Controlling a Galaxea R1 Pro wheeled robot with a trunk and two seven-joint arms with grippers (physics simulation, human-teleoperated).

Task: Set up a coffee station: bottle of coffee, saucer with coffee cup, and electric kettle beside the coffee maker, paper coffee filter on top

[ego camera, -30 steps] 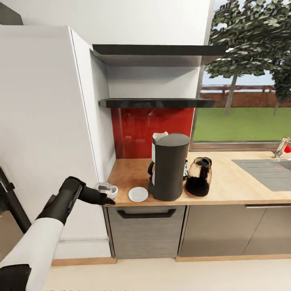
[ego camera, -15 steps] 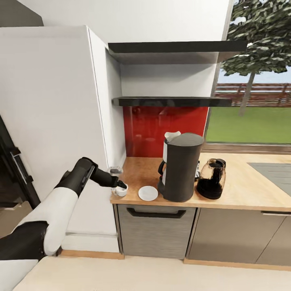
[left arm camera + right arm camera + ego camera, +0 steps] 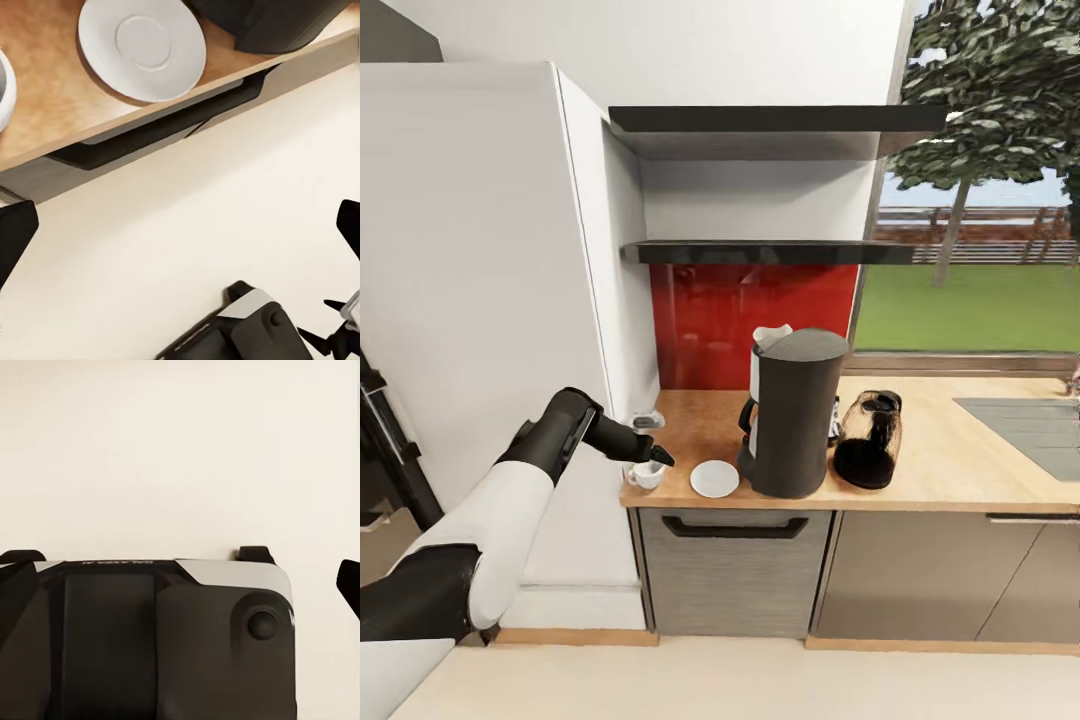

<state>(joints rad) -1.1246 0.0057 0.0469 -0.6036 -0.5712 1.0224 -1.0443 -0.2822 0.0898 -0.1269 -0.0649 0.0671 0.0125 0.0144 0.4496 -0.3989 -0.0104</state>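
The dark-grey coffee maker [image 3: 792,412] stands on the countertop [image 3: 950,460] with the white paper coffee filter [image 3: 768,337] at its top. The glass electric kettle [image 3: 868,438] stands just right of it and the white saucer [image 3: 714,478] just left, empty [image 3: 142,45]. The coffee cup [image 3: 644,476] sits on the counter's left corner, left of the saucer; its rim shows in the left wrist view [image 3: 4,90]. My left gripper [image 3: 653,459] hangs open at the cup, over the counter's front edge [image 3: 180,232]. My right gripper [image 3: 180,585] is open above my base. The kitchen shelf [image 3: 765,252] is bare. The bottle of coffee is hidden.
A tall white cabinet [image 3: 470,300] stands against the counter's left end, close to my left arm. A second black shelf [image 3: 775,120] hangs higher. Behind the counter is a red backsplash [image 3: 705,320], with a window to the right. A sink [image 3: 1025,425] lies far right.
The head camera has shifted. My left arm has moved, but the cup has stayed in place on the counter's left corner.
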